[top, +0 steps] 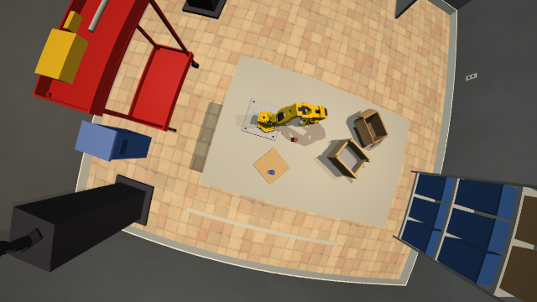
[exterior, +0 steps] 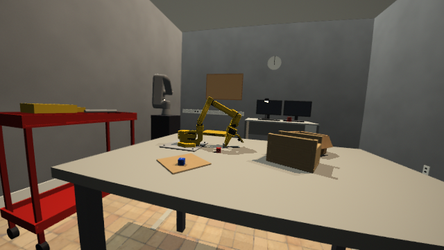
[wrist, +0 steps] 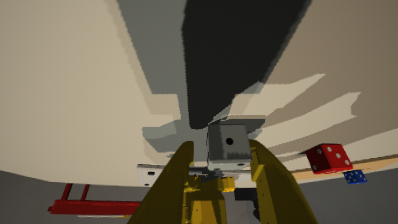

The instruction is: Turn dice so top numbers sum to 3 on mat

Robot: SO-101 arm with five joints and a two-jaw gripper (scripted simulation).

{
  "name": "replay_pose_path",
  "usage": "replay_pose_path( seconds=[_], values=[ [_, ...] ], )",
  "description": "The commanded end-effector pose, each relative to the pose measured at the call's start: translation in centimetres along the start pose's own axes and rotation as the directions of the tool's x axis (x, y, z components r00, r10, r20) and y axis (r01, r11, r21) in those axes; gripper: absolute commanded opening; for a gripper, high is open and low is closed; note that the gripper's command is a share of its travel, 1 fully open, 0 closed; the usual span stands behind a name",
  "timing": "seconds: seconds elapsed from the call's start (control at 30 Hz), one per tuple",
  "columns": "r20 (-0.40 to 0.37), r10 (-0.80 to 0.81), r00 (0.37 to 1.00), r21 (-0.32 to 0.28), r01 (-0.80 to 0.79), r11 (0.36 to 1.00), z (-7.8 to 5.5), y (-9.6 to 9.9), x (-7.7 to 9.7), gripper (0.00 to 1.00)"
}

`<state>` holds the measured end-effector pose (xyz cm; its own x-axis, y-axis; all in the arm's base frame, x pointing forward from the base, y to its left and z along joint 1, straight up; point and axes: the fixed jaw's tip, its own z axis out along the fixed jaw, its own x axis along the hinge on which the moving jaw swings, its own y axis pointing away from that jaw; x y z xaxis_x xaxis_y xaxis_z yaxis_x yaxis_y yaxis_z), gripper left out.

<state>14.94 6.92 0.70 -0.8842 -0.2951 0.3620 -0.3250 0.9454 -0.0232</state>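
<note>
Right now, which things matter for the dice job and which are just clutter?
Job: grey die, red die, blue die, mat, gripper.
Clutter: cardboard boxes, red cart, monitors.
</note>
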Motion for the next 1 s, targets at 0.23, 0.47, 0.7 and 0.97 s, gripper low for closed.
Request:
replay_pose_path(
  seconds=[0.23, 0.47, 0.7, 0.97],
  values=[
    [-0.023, 0.001, 1.000, -0.012, -0.001, 1.000, 0.45, -0.49, 0.21, 0.12],
    [-0.023, 0.001, 1.000, -0.014, -0.001, 1.000, 0.45, -0.61, 0.21, 0.09],
    [-0.023, 0.001, 1.000, -0.015, -0.001, 1.000, 0.45, -0.63, 0.21, 0.09],
    [-0.023, 0.001, 1.000, -0.015, -0.001, 1.000, 0.45, -0.63, 0.21, 0.04]
  ],
)
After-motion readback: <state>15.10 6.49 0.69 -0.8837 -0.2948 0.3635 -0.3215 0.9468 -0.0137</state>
